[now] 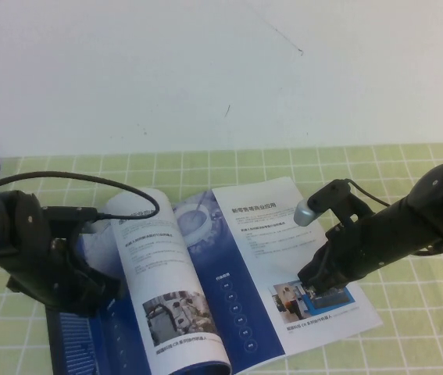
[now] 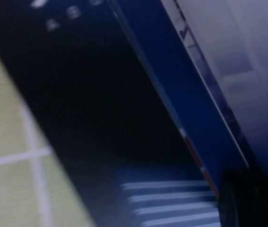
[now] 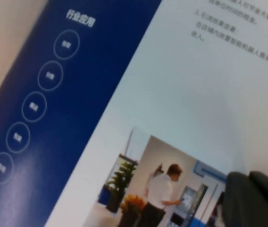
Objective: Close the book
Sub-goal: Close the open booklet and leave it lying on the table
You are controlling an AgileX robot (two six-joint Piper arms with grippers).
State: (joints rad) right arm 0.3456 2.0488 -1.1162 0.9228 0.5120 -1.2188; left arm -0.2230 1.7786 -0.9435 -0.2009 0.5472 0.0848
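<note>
The book (image 1: 244,258) lies open on the green checked worktop (image 1: 409,180), its closing seemingly just begun: the left claw (image 1: 96,293), whose state I cannot tell, sits beside the half-raised left pages (image 1: 162,266), while the right claw (image 1: 315,287), tips together, rests on the flat right page.

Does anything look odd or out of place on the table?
Only the book: it lies open, a left page arching up instead of flat. The left gripper sits at its left edge, the right gripper on the right page.
</note>
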